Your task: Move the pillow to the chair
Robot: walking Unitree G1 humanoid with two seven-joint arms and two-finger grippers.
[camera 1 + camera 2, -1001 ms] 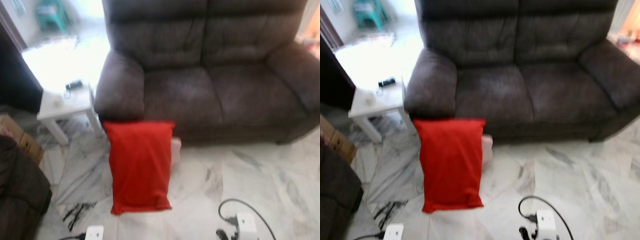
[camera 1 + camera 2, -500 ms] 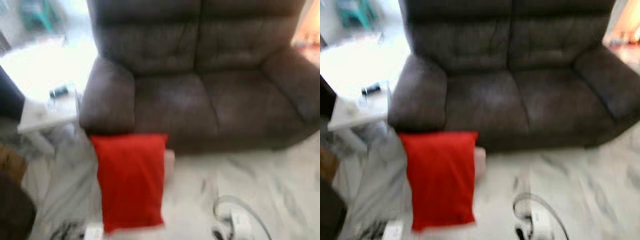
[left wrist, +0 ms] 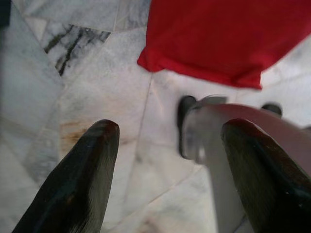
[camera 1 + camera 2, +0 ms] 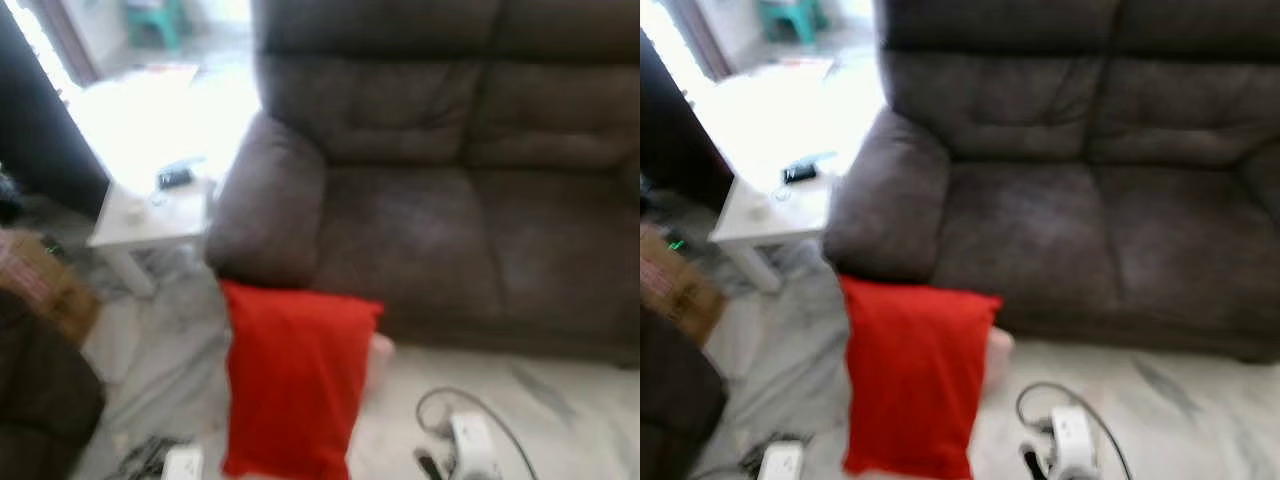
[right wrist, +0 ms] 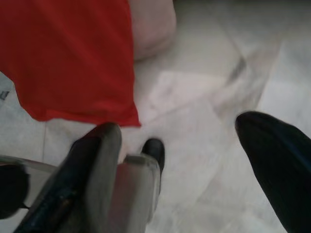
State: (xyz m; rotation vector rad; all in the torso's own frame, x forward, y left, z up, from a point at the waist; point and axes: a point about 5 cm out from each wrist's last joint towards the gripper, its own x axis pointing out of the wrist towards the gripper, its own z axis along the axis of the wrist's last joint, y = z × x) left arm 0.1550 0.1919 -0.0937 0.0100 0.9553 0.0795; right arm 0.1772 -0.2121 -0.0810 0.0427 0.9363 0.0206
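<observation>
pillow (image 4: 292,380) leaning on sofa (image 4: 430,200) front, on floor | left end effector (image 3: 170,160) fingers apart | right end effector (image 5: 194,160) fingers apart

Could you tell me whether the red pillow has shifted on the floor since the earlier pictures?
No. The red pillow leans against the front of the sofa under its armrest, as before; the whole picture has shifted, so the camera moved.

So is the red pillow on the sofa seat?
No, the pillow stands on the floor, leaning against the sofa front.
</observation>
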